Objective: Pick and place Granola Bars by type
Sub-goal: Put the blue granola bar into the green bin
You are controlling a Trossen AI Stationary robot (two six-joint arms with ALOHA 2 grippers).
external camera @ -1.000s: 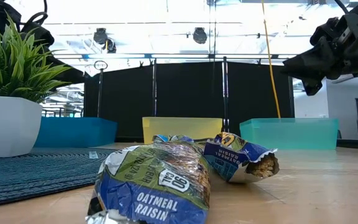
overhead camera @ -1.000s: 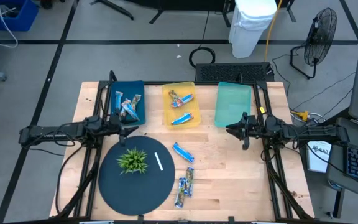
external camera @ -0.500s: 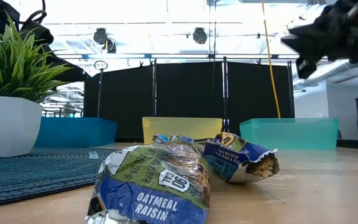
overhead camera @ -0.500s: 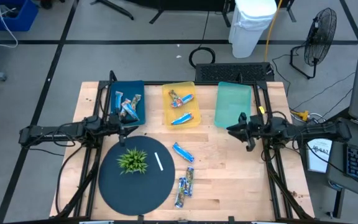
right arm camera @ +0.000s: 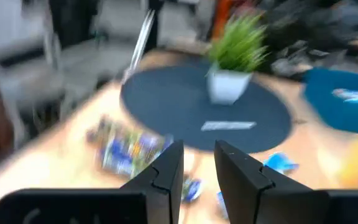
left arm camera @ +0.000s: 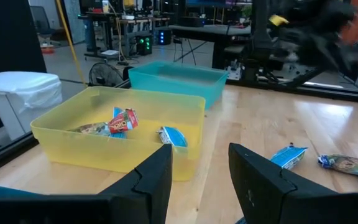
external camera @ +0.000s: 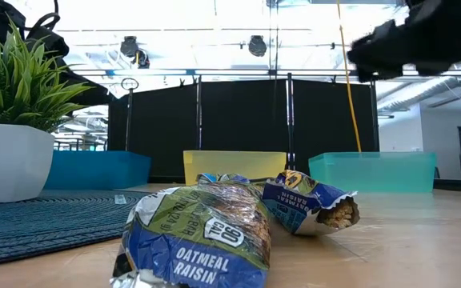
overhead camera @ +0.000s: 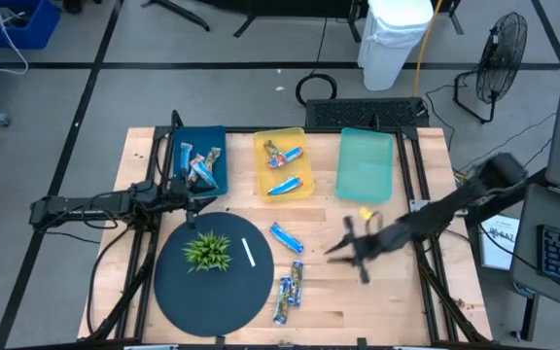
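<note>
Three loose granola bars lie flat on the wood. One light blue bar [overhead camera: 287, 237] lies by the round mat. Two oatmeal-raisin bars [overhead camera: 290, 288] lie near the near edge and fill the foreground of the low view [external camera: 198, 240]. More bars lie in the blue bin [overhead camera: 200, 165] and the yellow bin [overhead camera: 284, 163]. My right gripper [overhead camera: 343, 251] hovers open to the right of the loose bars, blurred, and its wrist view faces them [right arm camera: 199, 149]. My left gripper [overhead camera: 194, 200] waits open at the blue bin's near edge [left arm camera: 201, 152].
The teal bin [overhead camera: 366, 163] at the far right holds nothing. A dark round mat [overhead camera: 217, 277] carries a green plant in a white pot [overhead camera: 208, 251] and a thin white stick [overhead camera: 249, 253]. Bare wood [overhead camera: 397, 292] lies around my right gripper.
My right arm has swung fast from beside the teal bin toward the table's near edge and its middle, ending close to the loose bars, and it has turned to face the mat. Nothing on the table has moved.
</note>
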